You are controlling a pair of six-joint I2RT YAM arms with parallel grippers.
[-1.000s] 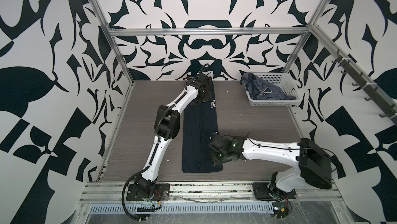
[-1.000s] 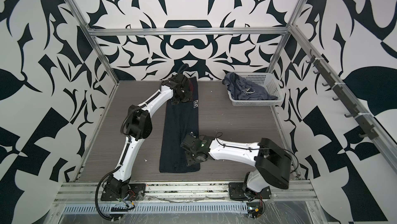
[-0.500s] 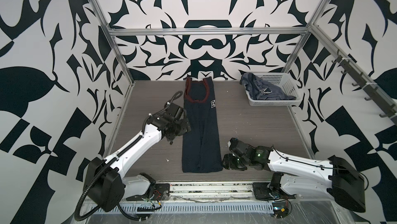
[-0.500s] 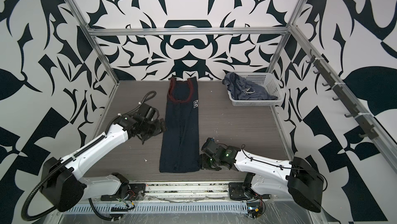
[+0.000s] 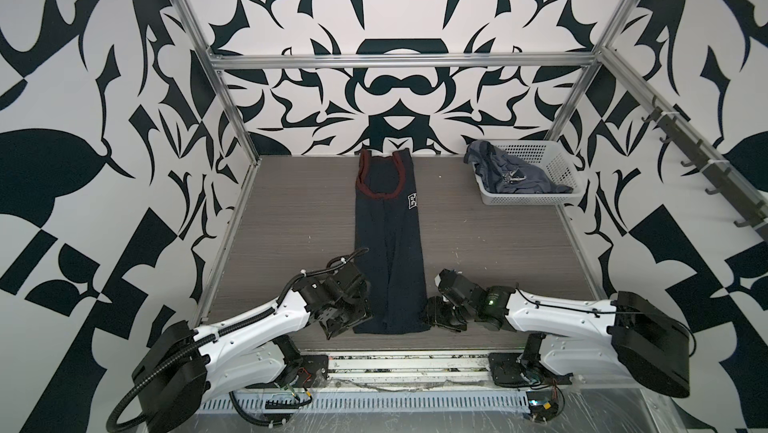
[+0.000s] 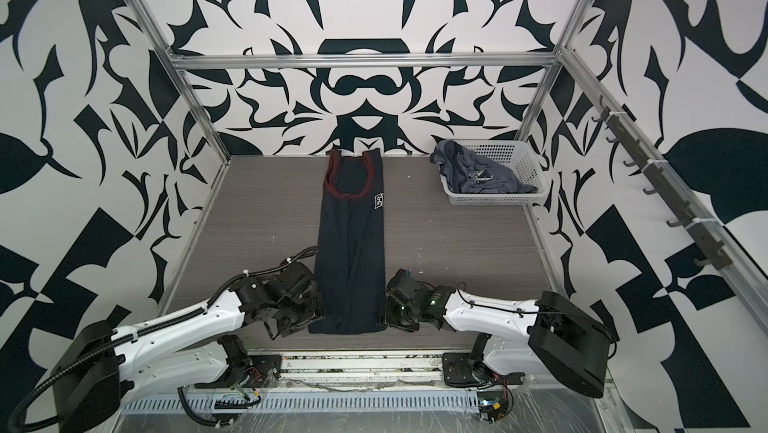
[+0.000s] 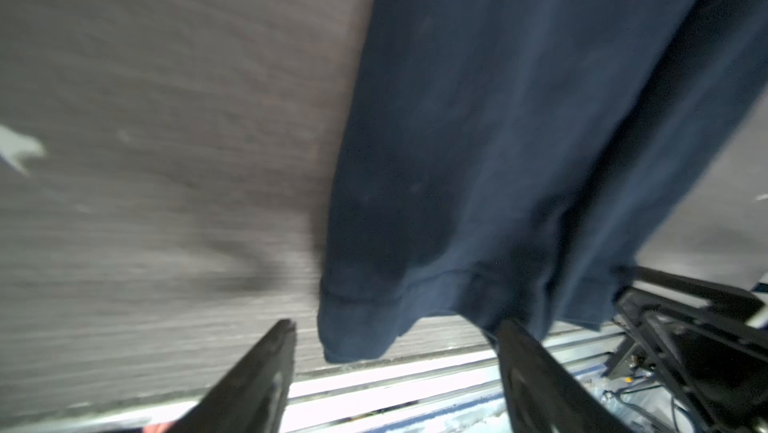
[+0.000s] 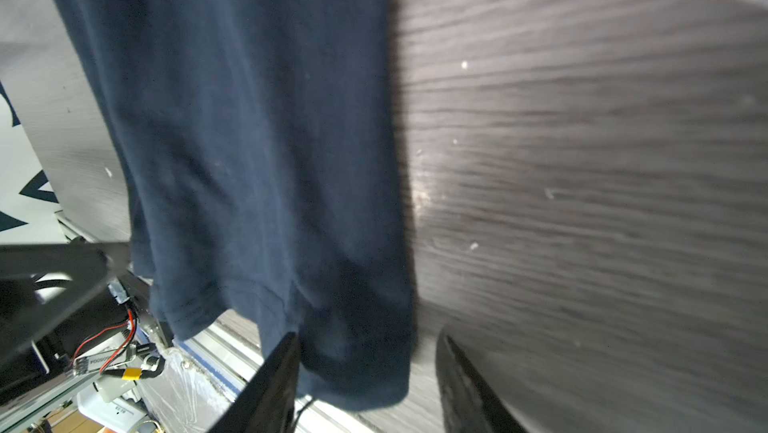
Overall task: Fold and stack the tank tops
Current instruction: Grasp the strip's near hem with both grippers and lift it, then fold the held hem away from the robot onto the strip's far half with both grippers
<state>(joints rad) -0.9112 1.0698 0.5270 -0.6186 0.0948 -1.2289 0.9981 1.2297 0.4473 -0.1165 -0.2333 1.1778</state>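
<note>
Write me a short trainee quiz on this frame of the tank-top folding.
1. Fill in: the left gripper and right gripper, both open, flank the navy top's ___ corners.
2. True or false: the navy top lies crumpled in the basket.
3. Where is the blue top? A: in the basket. B: in the left gripper. C: under the navy top.
Key: 1 hem; 2 false, it lies long and flat on the table; 3 A.
</note>
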